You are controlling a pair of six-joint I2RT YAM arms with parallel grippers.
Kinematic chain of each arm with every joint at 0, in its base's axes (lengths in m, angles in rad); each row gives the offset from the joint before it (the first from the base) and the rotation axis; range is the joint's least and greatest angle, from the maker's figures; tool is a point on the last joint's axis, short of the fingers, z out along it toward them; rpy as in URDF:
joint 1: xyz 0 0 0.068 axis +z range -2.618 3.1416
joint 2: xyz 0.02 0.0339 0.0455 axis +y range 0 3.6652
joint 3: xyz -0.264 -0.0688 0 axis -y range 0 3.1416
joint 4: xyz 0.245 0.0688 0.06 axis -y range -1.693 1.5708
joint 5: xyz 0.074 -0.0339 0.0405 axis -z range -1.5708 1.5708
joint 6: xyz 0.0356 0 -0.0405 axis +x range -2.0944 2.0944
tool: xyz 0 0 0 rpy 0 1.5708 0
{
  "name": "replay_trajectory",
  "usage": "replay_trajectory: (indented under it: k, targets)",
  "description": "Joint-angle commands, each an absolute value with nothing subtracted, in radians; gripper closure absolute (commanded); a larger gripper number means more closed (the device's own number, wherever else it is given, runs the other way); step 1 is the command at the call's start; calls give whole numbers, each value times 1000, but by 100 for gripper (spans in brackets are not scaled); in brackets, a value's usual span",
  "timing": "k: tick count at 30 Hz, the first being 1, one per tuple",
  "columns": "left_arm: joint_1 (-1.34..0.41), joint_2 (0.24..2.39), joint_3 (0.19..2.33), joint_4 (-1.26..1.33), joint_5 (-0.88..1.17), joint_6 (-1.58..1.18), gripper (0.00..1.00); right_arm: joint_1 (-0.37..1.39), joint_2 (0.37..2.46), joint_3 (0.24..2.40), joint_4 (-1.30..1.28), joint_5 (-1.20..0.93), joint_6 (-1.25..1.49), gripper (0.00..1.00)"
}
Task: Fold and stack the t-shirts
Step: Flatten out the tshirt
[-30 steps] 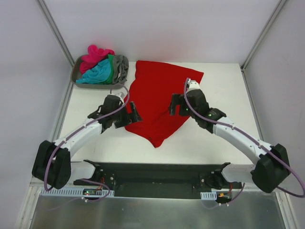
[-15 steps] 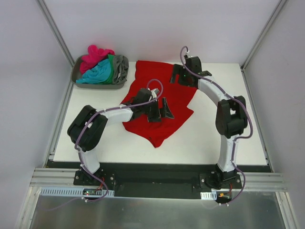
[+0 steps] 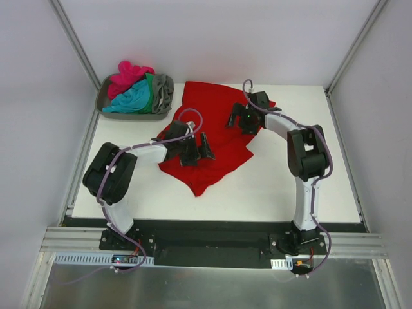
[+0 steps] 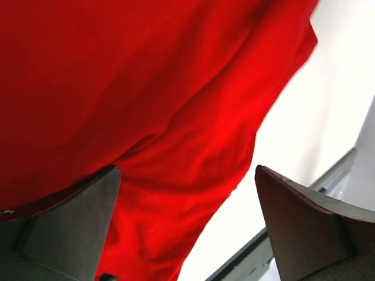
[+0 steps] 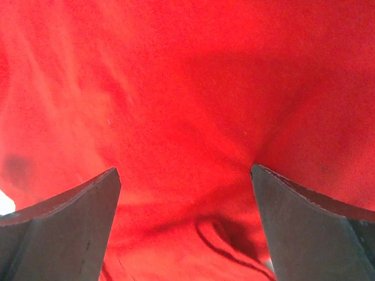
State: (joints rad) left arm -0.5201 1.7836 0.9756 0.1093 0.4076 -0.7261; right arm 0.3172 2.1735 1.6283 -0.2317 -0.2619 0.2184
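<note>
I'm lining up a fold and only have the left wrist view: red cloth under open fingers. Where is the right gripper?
Observer: The right gripper is open over the far right part of the red shirt.
Operator: Is the shirt lying flat?
Observer: No. It is rumpled and narrows to a point toward the arms' bases.
Operator: Where are the others?
Observer: Heaped in the tray at the far left corner: a pink shirt, a teal shirt and more.

red t-shirt (image 4: 146, 105), claw (image 4: 186, 171) spread wide, white table (image 4: 316, 117)
</note>
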Motion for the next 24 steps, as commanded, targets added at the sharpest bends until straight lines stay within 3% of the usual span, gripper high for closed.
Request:
replay_trajectory:
  k: [1,7,13,18,24]
  targets:
    - [-448,1726,916,18,324,-653,1,334,2060,1423,-183,-354,293,4]
    - [-356,1723,916,-43,307,-661,1,428,1829,1055,-43,-292,383,4]
    - [-342,1796,1050,-100,255,-623,1,671,1635,789,-26,-151,486,4]
    - [-342,1887,1199,-141,241,-592,1,747,1528,724,-55,-34,549,4]
    - [-339,1869,1276,-196,187,-542,1,747,1329,772,-199,167,430,4]
